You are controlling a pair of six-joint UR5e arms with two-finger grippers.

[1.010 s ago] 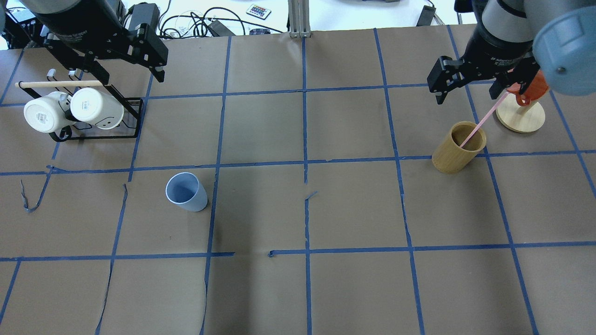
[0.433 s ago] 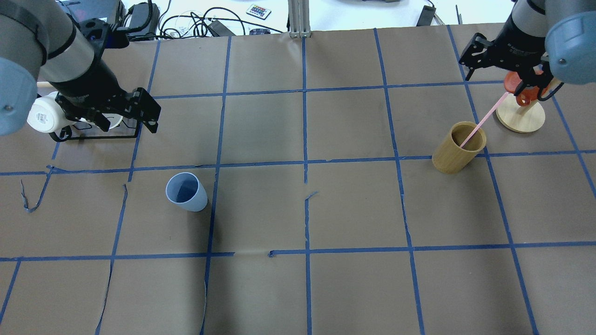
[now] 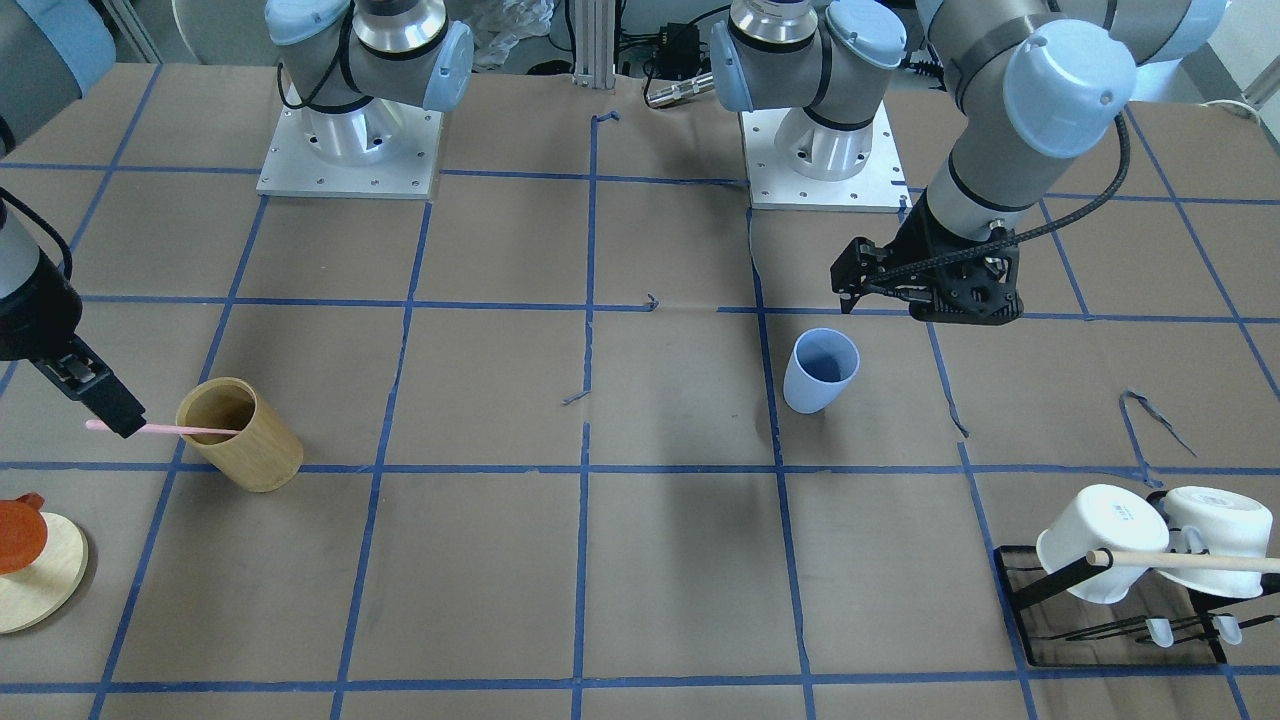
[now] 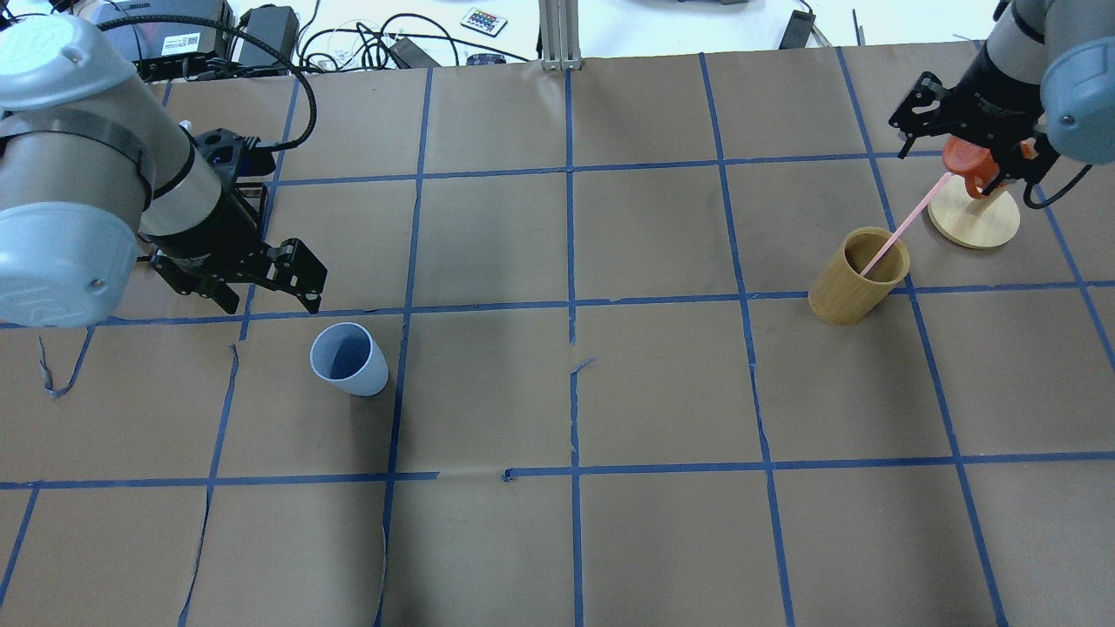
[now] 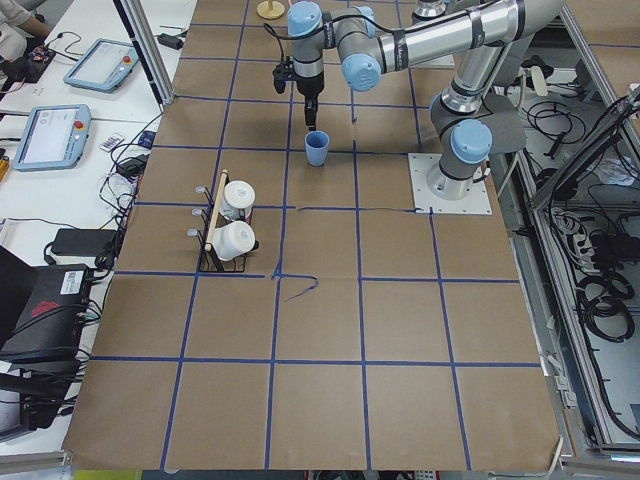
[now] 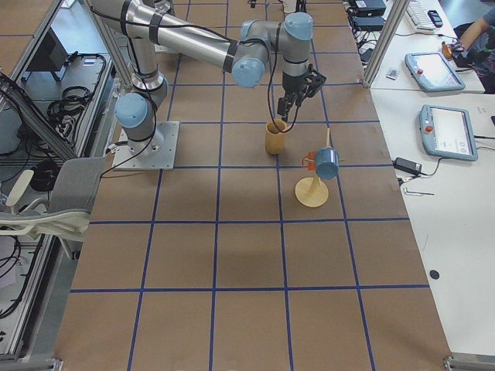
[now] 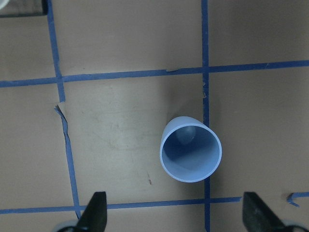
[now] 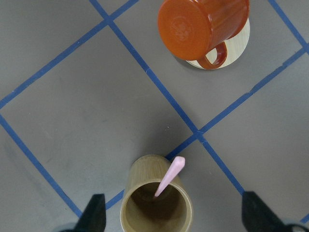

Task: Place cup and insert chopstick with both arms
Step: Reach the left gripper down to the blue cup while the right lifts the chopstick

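I'd centre the wide-open left gripper [image 7: 176, 216] over the mid-frame cup [image 7: 190, 151], and the equally wide right gripper [image 8: 175, 216] around the chopstick [image 8: 170, 177].

Left wrist, overhead; cup [image 4: 349, 359] shared

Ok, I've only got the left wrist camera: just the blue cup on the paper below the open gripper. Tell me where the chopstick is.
Observer: The chopstick leans in a tan wooden cylinder on the right arm's side of the table, far from the cup.
Operator: Report the right gripper.
Observer: The right gripper is open above that cylinder, near the chopstick's top end, not shut on it.
Operator: Name anything else by the left arm.
Observer: A black rack holding two white mugs stands toward the table's left end, apart from the cup.
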